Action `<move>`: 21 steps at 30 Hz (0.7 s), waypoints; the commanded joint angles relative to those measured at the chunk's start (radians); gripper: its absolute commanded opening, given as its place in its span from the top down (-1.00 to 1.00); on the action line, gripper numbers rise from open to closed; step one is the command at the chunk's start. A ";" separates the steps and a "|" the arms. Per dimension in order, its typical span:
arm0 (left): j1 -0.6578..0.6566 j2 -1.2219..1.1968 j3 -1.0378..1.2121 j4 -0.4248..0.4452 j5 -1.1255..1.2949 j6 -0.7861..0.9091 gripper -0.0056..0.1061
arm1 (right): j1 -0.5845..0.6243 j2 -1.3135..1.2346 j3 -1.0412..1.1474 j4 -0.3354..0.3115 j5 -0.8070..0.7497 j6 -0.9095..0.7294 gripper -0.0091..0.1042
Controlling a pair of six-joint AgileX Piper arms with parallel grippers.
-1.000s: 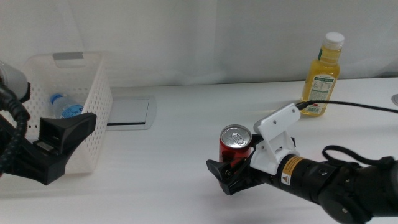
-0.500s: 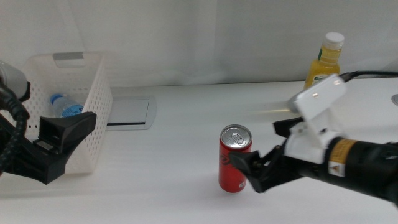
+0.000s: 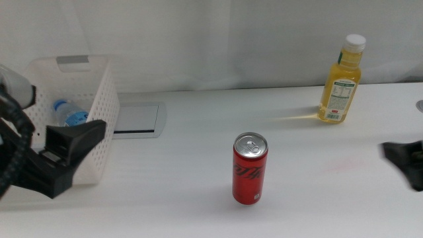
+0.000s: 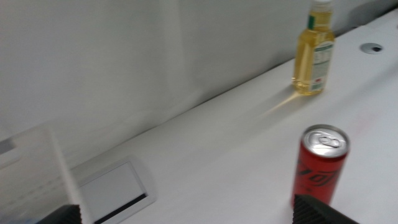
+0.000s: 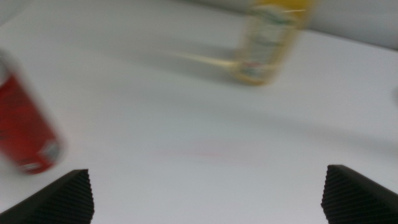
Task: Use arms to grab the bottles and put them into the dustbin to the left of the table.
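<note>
The yellow juice bottle (image 3: 342,81) stands straight up at the far right of the table (image 3: 198,165), and the small water bottle (image 3: 69,112) already lies in the dustbin (image 3: 99,119) on the left. The right gripper (image 3: 404,162) sits near the right edge with its jaws wide apart and nothing in them. It is much nearer the juice bottle, which lies ahead of it toward the back wall. The left gripper (image 3: 69,149), also wide and empty, waits by the dustbin, and a red can (image 3: 250,168) stands in the middle.
</note>
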 commanded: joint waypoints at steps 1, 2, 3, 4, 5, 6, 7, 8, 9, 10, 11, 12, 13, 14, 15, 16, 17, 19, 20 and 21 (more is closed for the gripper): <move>-0.034 0.010 0.013 -0.010 -0.027 0.003 -0.67 | -0.074 -0.066 -0.005 -0.032 0.061 -0.001 -0.98; -0.051 0.020 0.016 -0.010 -0.031 0.003 -0.67 | -0.109 -0.097 -0.005 -0.038 0.089 -0.003 -0.98; -0.071 0.028 0.020 -0.010 -0.038 0.003 -0.67 | -0.125 -0.112 -0.005 -0.042 0.104 -0.003 -0.98; -0.089 0.040 0.024 -0.010 -0.040 0.003 -0.67 | -0.153 -0.139 -0.005 -0.044 0.121 -0.003 -0.98; -0.113 0.052 0.027 -0.010 -0.042 0.003 -0.67 | -0.172 -0.160 -0.005 -0.047 0.138 -0.003 -0.98; -0.139 0.065 0.031 -0.010 -0.051 0.003 -0.67 | -0.185 -0.178 -0.005 -0.049 0.150 -0.003 -0.98; -0.160 0.074 0.037 -0.010 -0.065 0.003 -0.67 | -0.197 -0.193 -0.005 -0.049 0.157 -0.003 -0.98; -0.188 0.085 0.044 -0.010 -0.085 0.003 -0.67 | -0.203 -0.206 -0.005 -0.051 0.162 -0.003 -0.98; -0.216 0.097 0.057 -0.012 -0.113 0.003 -0.67 | -0.205 -0.213 -0.005 -0.051 0.162 -0.003 -0.98; -0.244 0.105 0.073 -0.012 -0.145 0.003 -0.67 | -0.207 -0.218 -0.005 -0.053 0.162 -0.003 -0.98; -0.271 0.115 0.094 -0.012 -0.192 0.003 -0.67 | -0.207 -0.223 -0.005 -0.053 0.162 -0.003 -0.98; -0.297 0.124 0.119 -0.012 -0.242 0.003 -0.67 | -0.207 -0.223 -0.005 -0.053 0.162 -0.003 -0.98; -0.315 0.133 0.143 -0.012 -0.286 0.003 -0.67 | -0.207 -0.223 -0.005 -0.053 0.162 -0.003 -0.98; -0.335 0.139 0.177 -0.012 -0.345 0.003 -0.67 | -0.207 -0.223 -0.005 -0.053 0.162 -0.003 -0.98; -0.352 0.148 0.213 -0.012 -0.401 0.000 -0.67 | -0.207 -0.223 -0.005 -0.053 0.162 -0.003 -0.98; -0.364 0.153 0.243 -0.012 -0.460 0.000 -0.67 | -0.207 -0.223 -0.005 -0.053 0.159 -0.003 -0.98; -0.377 0.158 0.281 -0.012 -0.520 0.000 -0.67 | -0.207 -0.223 -0.005 -0.053 0.159 -0.003 -0.98; -0.394 0.173 0.345 -0.012 -0.618 -0.014 -0.67 | -0.207 -0.223 -0.005 -0.053 0.158 -0.003 -0.98; -0.394 0.183 0.372 -0.010 -0.668 -0.023 -0.67 | -0.207 -0.223 -0.005 -0.053 0.158 -0.003 -0.98; -0.394 0.194 0.395 -0.010 -0.712 -0.037 -0.67 | -0.207 -0.223 -0.005 -0.053 0.158 -0.003 -0.98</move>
